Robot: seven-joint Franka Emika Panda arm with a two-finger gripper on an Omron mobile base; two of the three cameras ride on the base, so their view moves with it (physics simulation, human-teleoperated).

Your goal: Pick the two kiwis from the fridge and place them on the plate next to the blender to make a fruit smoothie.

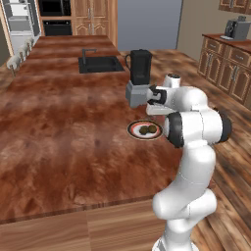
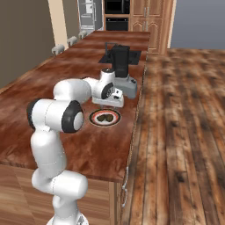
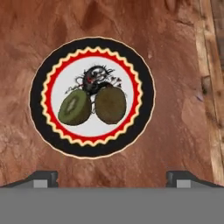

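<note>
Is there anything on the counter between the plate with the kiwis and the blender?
No. In the left base view only bare brown counter separates the plate from the blender just behind it.

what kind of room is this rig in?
A rendered home kitchen, by the look of it: a long brown wooden island counter with an inset dark sink, a black-jug blender on a grey base, and a black built-in oven among wooden cabinets at the far wall.
</note>
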